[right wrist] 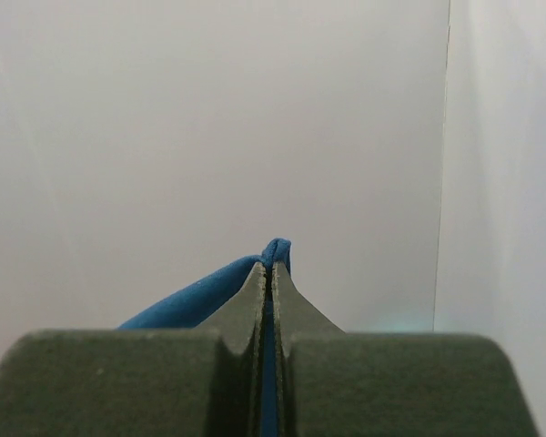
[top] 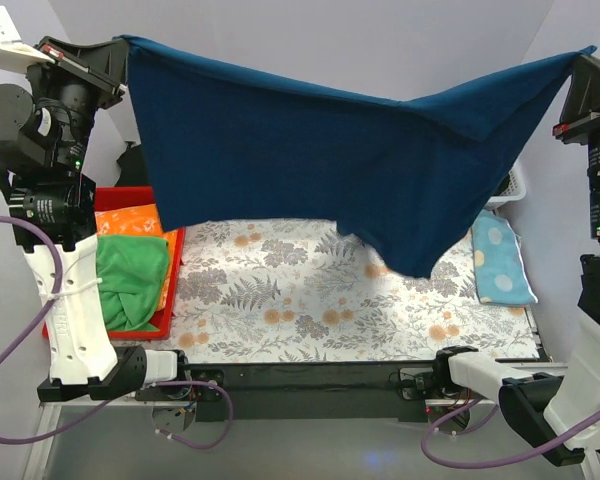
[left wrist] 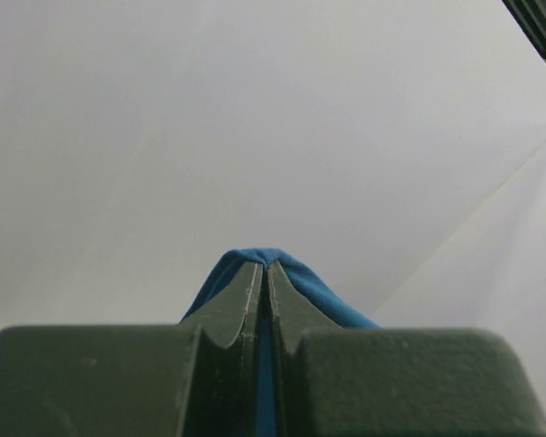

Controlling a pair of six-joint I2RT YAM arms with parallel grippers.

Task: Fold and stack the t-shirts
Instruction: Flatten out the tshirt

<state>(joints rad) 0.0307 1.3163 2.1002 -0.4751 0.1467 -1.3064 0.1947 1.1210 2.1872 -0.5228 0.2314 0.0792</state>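
Top external view is showing the blue t-shirt hanging spread across the upper half of the frame, its lowest corner dangling at centre right above the floral table cover. The left gripper is pinching one corner at the upper left and the right gripper another at the upper right; both wrist views are showing jaws clamped together on blue cloth. At the left, a red bin is holding a green cloth and an orange cloth; a pale blue spotted cloth is lying at the right.
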